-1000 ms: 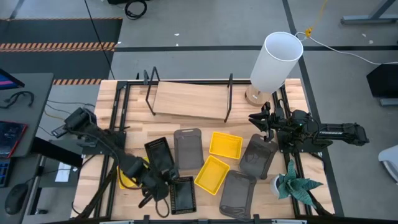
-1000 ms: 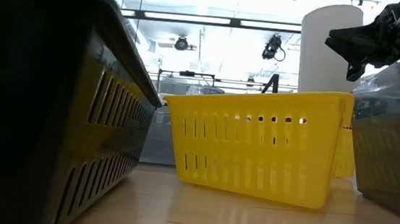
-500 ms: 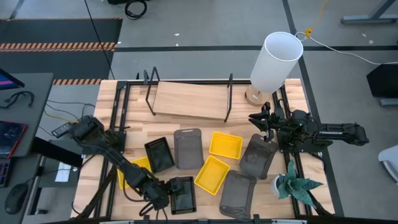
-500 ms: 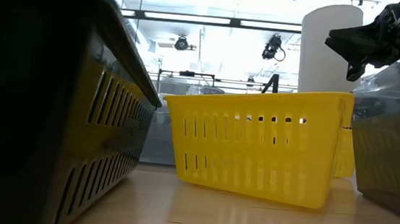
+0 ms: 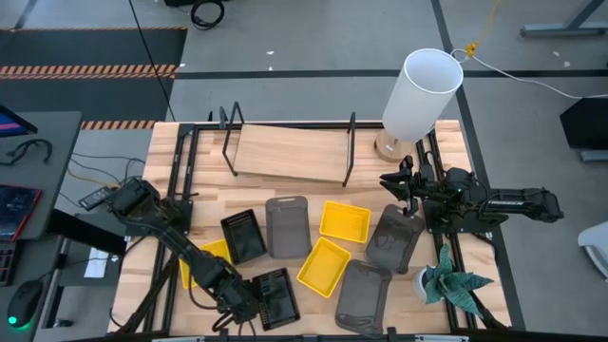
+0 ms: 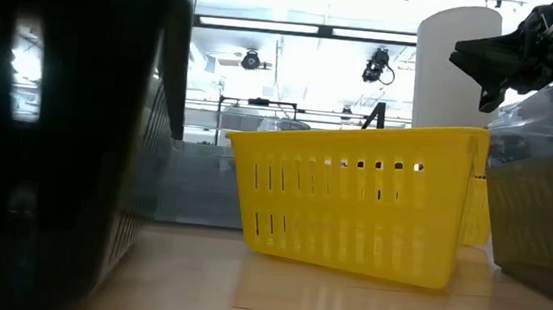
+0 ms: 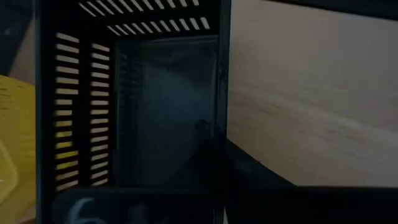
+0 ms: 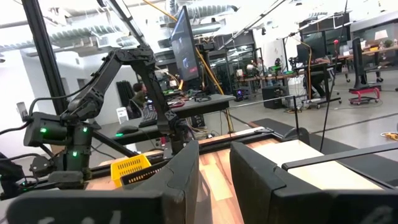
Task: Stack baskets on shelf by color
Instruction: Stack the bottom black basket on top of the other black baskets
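Note:
My left gripper is down at the table's near edge, shut on a black basket, which fills the left of the low view. My right gripper hovers open above a dark grey basket at the right, with nothing between its fingers. The shelf stands bare at the far side. Lying flat on the table are two yellow baskets, a third yellow one under my left arm, another black basket and two more dark grey ones. My left gripper has the black basket by the wall on its left side, coming slanting down from the table's left. The wrist view looks into the basket's slotted inside, but the fingers and the place of contact are lost in the dark at its bottom.
A tall white cylinder stands at the far right corner next to the shelf's right end frame. A small potted plant sits at the near right. Black rails run along both table sides.
My left gripper has gone toward the table's near edge, away from the other black basket, and has shut on the black basket there. That basket has turned a little on the table, its far end swinging left. My right arm has kept still.

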Motion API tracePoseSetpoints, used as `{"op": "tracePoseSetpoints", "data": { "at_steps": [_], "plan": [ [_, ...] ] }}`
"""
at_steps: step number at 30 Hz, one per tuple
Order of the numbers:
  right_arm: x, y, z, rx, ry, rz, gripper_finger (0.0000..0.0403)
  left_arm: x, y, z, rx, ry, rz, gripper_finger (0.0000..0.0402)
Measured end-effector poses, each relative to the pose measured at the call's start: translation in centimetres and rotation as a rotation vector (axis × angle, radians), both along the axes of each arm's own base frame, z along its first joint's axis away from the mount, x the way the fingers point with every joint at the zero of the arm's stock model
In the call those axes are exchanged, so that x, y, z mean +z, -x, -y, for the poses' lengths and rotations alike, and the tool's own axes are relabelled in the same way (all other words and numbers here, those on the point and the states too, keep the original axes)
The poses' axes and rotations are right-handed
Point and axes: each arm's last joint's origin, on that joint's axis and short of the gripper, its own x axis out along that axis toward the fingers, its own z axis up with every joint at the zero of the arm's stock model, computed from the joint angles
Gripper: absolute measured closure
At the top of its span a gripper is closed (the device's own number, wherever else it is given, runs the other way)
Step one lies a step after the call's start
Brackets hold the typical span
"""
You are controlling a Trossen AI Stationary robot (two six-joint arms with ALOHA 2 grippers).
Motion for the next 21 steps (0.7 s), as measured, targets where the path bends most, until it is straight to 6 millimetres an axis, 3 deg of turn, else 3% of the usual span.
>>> {"op": "tracePoseSetpoints", "data": {
  "at_steps": [9, 21],
  "plan": [
    [0.0, 0.0, 0.0, 0.0, 0.0, 0.0, 0.0306, 3.1, 0.5, -0.4, 0.066, 0.108, 0.034, 0.039],
    [0.0, 0.0, 0.0, 0.0, 0.0, 0.0, 0.0306, 8.5, 2.9, -2.9, 0.2, 0.232, 0.045, 0.0391]
  ]
}}
